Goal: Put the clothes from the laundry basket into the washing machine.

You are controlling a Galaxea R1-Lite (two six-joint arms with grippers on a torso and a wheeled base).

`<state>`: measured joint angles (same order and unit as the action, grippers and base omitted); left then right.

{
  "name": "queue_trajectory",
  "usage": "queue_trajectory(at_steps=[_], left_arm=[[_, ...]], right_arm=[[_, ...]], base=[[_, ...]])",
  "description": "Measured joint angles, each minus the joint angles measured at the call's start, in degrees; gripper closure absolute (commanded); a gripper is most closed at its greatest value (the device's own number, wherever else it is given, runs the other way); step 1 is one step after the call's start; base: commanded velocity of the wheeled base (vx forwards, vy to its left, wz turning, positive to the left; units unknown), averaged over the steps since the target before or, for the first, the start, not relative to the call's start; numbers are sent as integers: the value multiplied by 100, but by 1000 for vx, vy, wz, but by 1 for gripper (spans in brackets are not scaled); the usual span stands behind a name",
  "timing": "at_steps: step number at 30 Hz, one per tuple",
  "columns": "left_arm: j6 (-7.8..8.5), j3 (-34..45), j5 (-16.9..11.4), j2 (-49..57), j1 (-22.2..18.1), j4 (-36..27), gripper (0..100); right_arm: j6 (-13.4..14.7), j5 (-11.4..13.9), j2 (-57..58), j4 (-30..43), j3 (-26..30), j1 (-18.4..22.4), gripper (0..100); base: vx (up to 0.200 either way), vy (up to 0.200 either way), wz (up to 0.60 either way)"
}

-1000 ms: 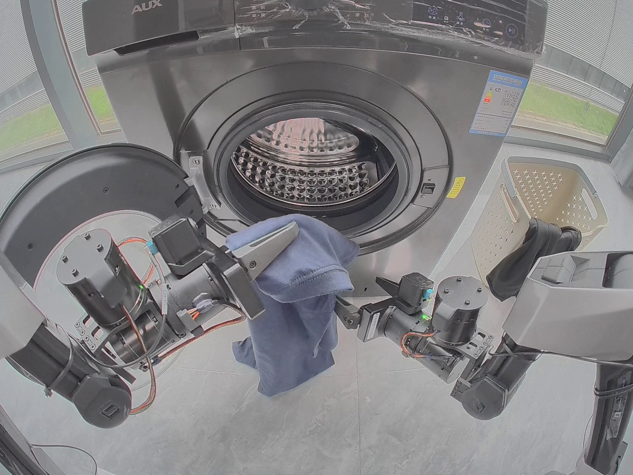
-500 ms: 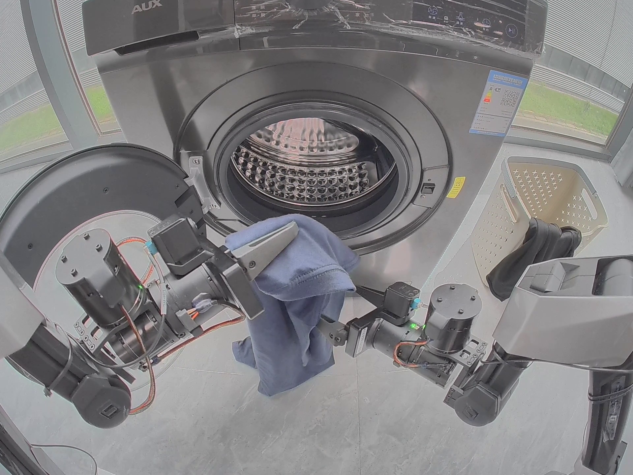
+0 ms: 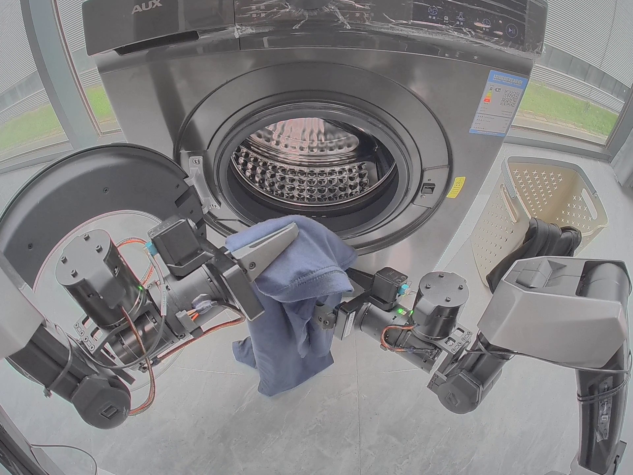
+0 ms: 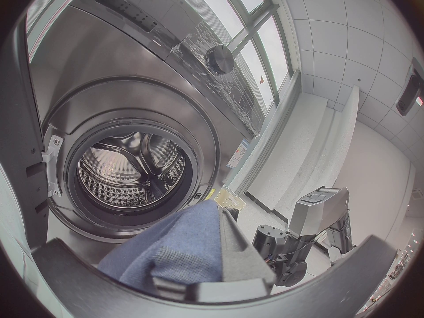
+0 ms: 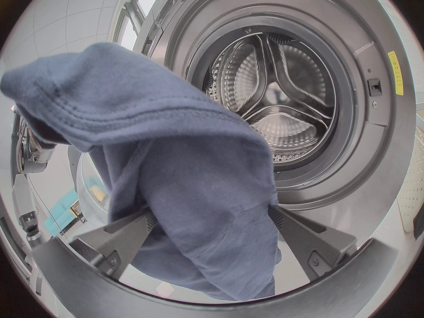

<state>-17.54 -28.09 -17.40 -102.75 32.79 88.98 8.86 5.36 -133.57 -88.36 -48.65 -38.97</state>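
Moved leftward, the right pincer [image 3: 323,316], opened wide, now straddles the limp blue garment [image 3: 293,341] hanging from the clamped left pincer [image 3: 269,247], centre frame.

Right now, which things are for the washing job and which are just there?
Job: blue shirt, left gripper holding it, right gripper, washing machine, open door, laundry basket, dark clothes.
Just there: energy label, windows, plastic wrap.

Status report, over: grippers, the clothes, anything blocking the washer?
Left gripper shut on blue garment, before the washing machine. Right gripper open, straddling its hanging part. Dark garment draped on laundry basket. Door wide open; nothing blocks the drum.
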Motion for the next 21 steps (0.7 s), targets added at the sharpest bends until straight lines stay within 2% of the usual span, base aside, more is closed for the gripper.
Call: queue_trajectory(at_steps=[3, 4, 14, 19, 21], left_arm=[[0, 1, 0, 0, 2, 0, 100], [0, 6, -1, 0, 4, -2, 100], [-2, 12, -1, -63, -20, 0, 100], [-24, 0, -1, -89, -35, 4, 100], [-44, -11, -1, -96, -41, 0, 100]], right_arm=[[-6, -15, -101, -2, -169, 39, 0], [-6, -26, -132, -5, -212, 44, 100], [11, -101, -85, -18, -254, -24, 100], [24, -208, 207, -18, 56, -38, 100], [49, -345, 394, -13, 285, -35, 100]], base=[[0, 0, 0], [0, 0, 0], [0, 0, 0], [0, 0, 0], [0, 0, 0]])
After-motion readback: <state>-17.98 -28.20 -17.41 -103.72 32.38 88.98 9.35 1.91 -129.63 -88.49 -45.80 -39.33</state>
